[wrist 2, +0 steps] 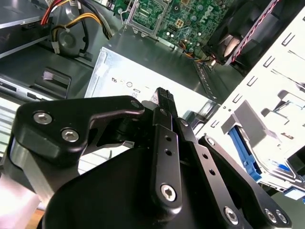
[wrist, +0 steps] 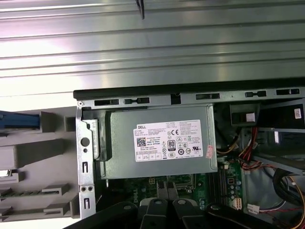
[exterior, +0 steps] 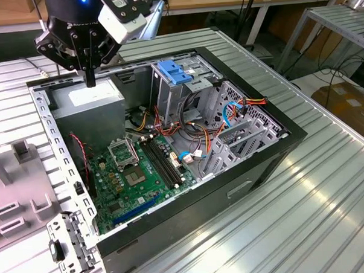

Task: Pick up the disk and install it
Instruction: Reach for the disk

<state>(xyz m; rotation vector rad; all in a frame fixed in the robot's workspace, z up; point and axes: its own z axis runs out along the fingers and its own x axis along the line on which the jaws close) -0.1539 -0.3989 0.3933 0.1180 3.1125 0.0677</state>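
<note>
My gripper (exterior: 90, 80) hangs over the back left corner of the open computer case (exterior: 273, 150), just above the silver power supply (exterior: 92, 97). Its dark fingers (wrist 2: 164, 102) are pressed together with nothing between them. The disk (wrist: 19, 120) shows as a thin blue edge held in a pale grey holder (wrist: 33, 157) outside the case wall, beside the power supply (wrist: 162, 143). In the second wrist view the disk's blue frame (wrist 2: 243, 152) sits in that holder, off to the side of the gripper (wrist 2: 164, 95) and apart from it.
A broad blue latch piece (exterior: 170, 72) tops the drive cage (exterior: 180, 97) mid-case. The green motherboard (exterior: 135, 175) lies on the floor, with coloured cables (exterior: 229, 113) toward the exterior view's right. Grey fixtures (exterior: 16, 204) stand on the ribbed metal table (exterior: 306, 215).
</note>
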